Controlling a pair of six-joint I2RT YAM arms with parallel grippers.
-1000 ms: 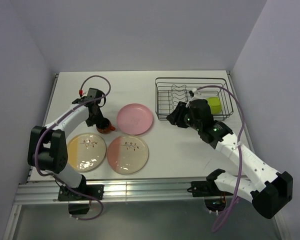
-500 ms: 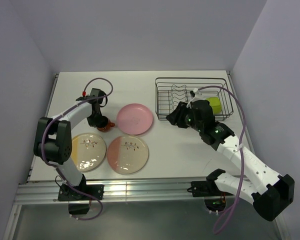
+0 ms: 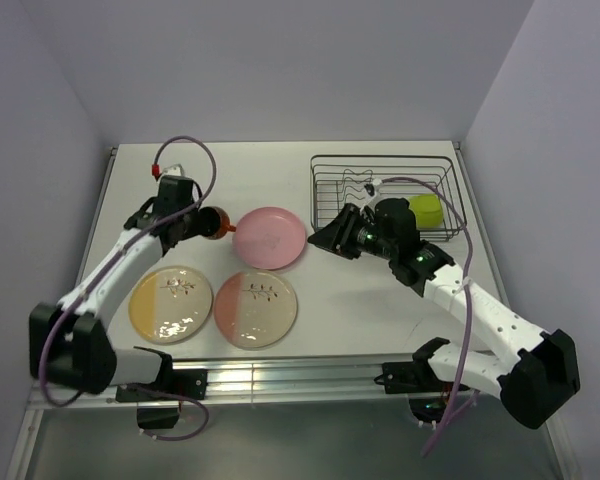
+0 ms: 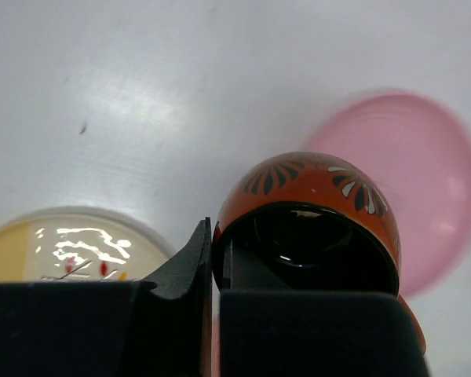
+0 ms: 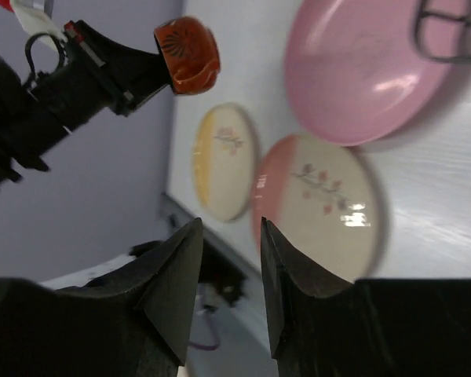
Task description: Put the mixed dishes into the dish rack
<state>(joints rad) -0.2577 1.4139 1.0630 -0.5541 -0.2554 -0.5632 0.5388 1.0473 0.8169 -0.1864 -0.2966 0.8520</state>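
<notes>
Loading looks barely started. Dish rack (image 3: 380,158) sits just behind the right pincer (image 3: 330,240) and holds only the lime-green bowl (image 3: 426,210), toward its right end; no plate stands in the dividers. Three plates lie flat on the table: plain pink plate (image 3: 270,237) just ahead of the right pincer, pink-and-cream plate (image 3: 255,308) and yellow-and-cream plate (image 3: 171,303) on the near side of the left pincer (image 4: 216,251). Right pincer: jaws partly apart, nothing between them. Left pincer: closed on the rim of the orange-red cup (image 3: 214,222), apparently lifted off the table. Left to do, by my reading: the cup, then the three plates
</notes>
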